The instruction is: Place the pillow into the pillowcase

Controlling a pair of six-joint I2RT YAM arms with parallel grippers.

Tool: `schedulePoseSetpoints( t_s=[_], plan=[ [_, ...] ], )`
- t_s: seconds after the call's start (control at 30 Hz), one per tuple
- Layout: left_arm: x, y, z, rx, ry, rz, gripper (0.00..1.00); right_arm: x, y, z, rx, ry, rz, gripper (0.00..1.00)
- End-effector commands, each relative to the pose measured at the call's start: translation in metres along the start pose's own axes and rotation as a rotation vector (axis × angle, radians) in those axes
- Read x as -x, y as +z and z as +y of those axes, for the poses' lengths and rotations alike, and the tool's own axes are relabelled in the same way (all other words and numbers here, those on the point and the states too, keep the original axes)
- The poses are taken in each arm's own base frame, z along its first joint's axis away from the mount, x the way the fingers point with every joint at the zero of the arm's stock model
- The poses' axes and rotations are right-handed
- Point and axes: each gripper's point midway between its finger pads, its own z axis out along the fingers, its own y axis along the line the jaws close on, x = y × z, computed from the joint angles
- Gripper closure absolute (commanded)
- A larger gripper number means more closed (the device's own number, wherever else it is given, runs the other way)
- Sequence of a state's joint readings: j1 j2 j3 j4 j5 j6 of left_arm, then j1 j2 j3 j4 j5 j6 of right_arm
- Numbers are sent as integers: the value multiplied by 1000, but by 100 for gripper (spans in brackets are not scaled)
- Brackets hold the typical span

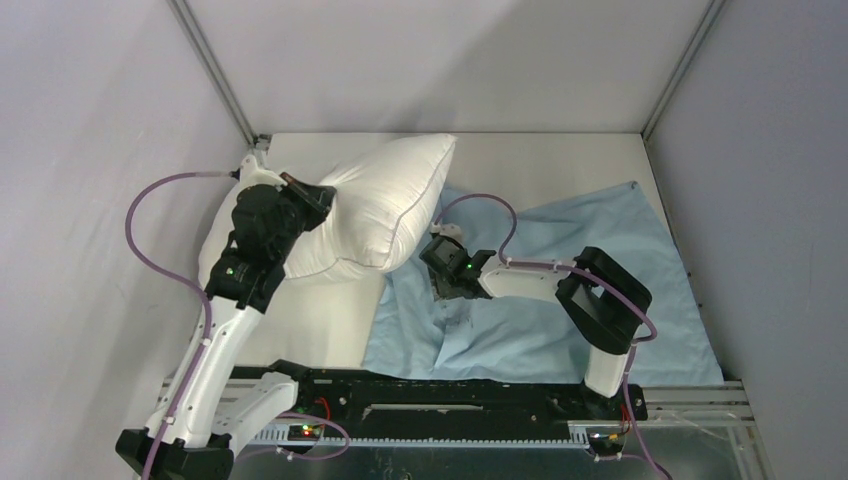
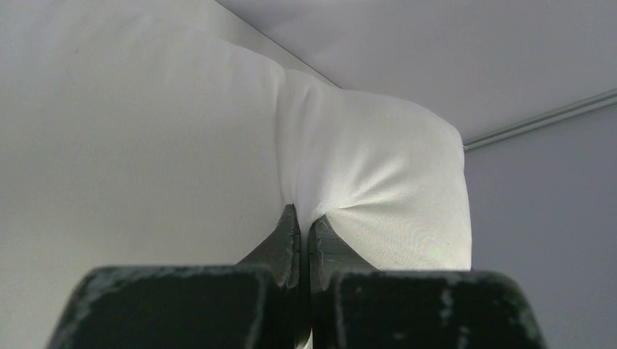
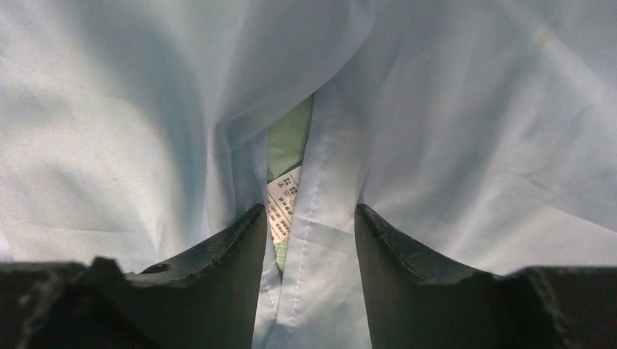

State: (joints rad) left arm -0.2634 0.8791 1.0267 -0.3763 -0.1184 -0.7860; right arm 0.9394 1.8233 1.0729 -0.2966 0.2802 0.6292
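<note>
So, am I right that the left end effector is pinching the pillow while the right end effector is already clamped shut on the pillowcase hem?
Not quite. The right end effector is open, not clamped shut: the right wrist view shows its jaws standing apart on either side of the pillowcase hem. The rest holds: the left end effector is pinching the pillow.

The pillow is plump and off-white and sits at the far left of the desk. Its right end is raised and tilted, and its cloth is puckered where the left pincer pinches it. The pillowcase, light blue and wrinkled, lies spread over the right side, one corner beneath the pillow's raised end. A fold shows its green inner side and a white label.
</note>
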Motion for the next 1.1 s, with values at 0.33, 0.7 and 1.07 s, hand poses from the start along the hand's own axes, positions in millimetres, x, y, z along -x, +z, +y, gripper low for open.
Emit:
schedulePoseSetpoints(
  t_s=[0.33,0.7,1.07],
  plan=[
    [35,-5,-23,-72,-26,-125,100,28,-20,0,42,67,-42,75],
    [27,-6,-30,-116,-4,-86,100,49,-47,-10,60,123,-87,100],
    [-28,-41,-13,-139,131,57,100,64,-85,-56,128,318,-153,100]
  ],
)
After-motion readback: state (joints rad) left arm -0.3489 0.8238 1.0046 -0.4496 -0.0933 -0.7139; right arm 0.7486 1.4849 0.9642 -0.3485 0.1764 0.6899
